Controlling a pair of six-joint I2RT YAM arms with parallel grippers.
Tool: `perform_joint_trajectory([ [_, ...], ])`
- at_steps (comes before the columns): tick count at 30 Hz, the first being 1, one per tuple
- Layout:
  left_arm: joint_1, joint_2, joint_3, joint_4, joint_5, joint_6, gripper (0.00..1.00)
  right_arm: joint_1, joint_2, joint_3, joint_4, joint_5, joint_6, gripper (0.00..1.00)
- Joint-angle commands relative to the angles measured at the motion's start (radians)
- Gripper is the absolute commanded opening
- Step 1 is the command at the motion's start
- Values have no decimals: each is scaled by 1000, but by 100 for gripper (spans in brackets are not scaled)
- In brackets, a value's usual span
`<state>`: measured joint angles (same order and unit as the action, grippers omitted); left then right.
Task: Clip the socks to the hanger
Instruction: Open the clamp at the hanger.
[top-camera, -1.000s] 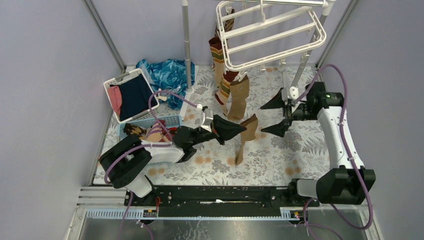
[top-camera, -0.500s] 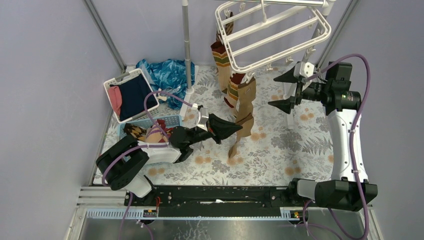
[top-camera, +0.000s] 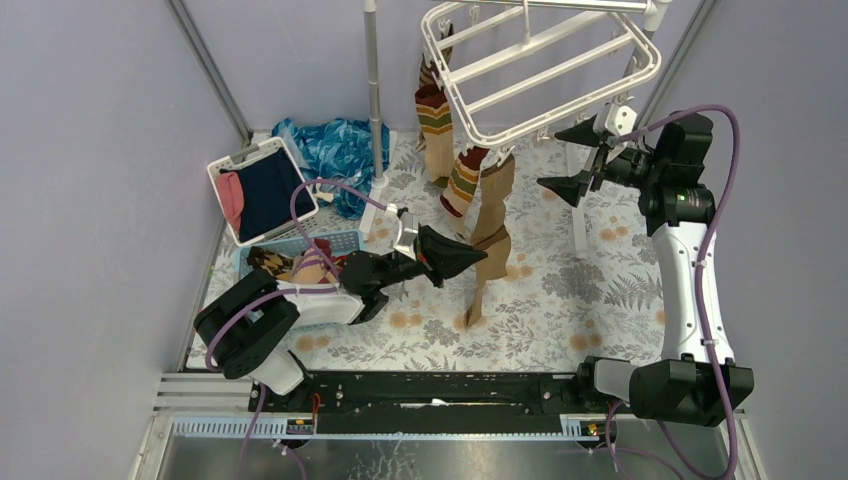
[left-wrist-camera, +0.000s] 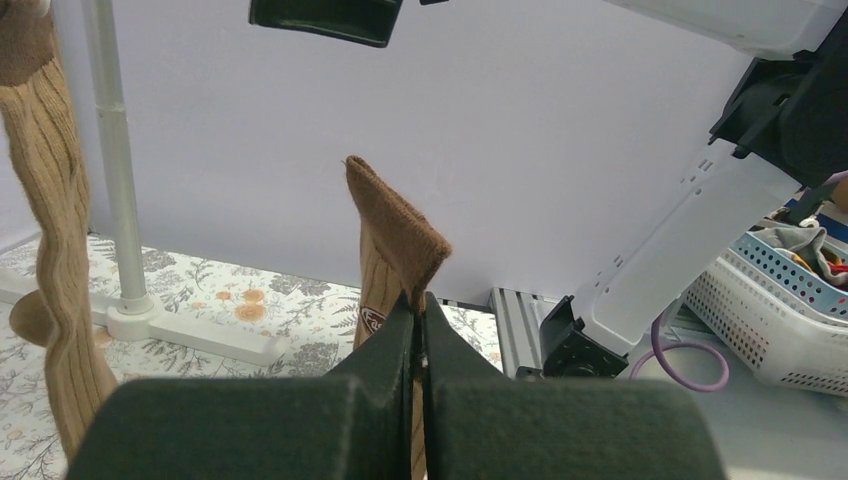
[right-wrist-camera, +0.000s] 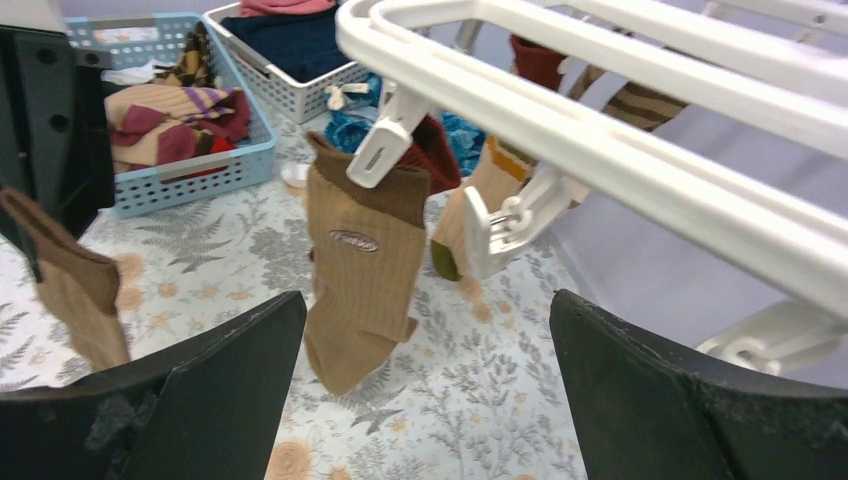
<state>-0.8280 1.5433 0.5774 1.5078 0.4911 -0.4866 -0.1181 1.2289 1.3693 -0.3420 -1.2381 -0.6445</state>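
**A:** The jaws on the left arm (top-camera: 320, 305) are pinched tight on the brown cuff of 1 tan sock (left-wrist-camera: 395, 235). The jaws on the right arm (top-camera: 680, 270) stand wide with nothing between them, up under the near rail of the hanger (top-camera: 556, 108).

**B:** What's the biggest worry?

**A:** The hanger itself. It hangs tilted from above, so a nudge from the right jaws could set the whole frame swinging. That would carry every clip off line and shake the socks already pegged there.

**B:** And next?

**A:** The held sock. Only its cuff is nipped, and the foot dangles towards the desk (top-camera: 560, 300), just beside the pegged tan sock (right-wrist-camera: 365, 270). On the way up it could brush that one, or slide out of the pinch.

**B:** And the smallest?

**A:** The free clip (right-wrist-camera: 505, 225). It dangles loose near the occupied clip (right-wrist-camera: 385, 135). If the wide jaws don't squeeze its tails squarely, it will likely twist away. From the wrist view I can't quite tell whether its mouth is open or shut.

**B:** Where's the sock against the jaws?

**A:** The cuff sticks up above the left tips and the leg drops below them. It hangs lower than the hanger, off to the left of the right jaws and apart from them. It is closer to the pegged tan sock than to the free clip.
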Motion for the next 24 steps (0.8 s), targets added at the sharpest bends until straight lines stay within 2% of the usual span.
perform_joint_trajectory([
  [1,9,8,24,58,10,-15,0,6,-17,-14,233,46,173,99],
  [4,10,12,27,54,12,-15,0,6,-14,-40,360,34,269,99],
  [9,9,24,42,54,18,-17,0,9,-2,-116,674,3,528,99],
  [15,9,26,45,57,26,-22,0,10,30,-230,1216,-25,933,99],
  [24,10,21,39,57,31,-23,0,22,26,-263,1304,-62,994,95],
])
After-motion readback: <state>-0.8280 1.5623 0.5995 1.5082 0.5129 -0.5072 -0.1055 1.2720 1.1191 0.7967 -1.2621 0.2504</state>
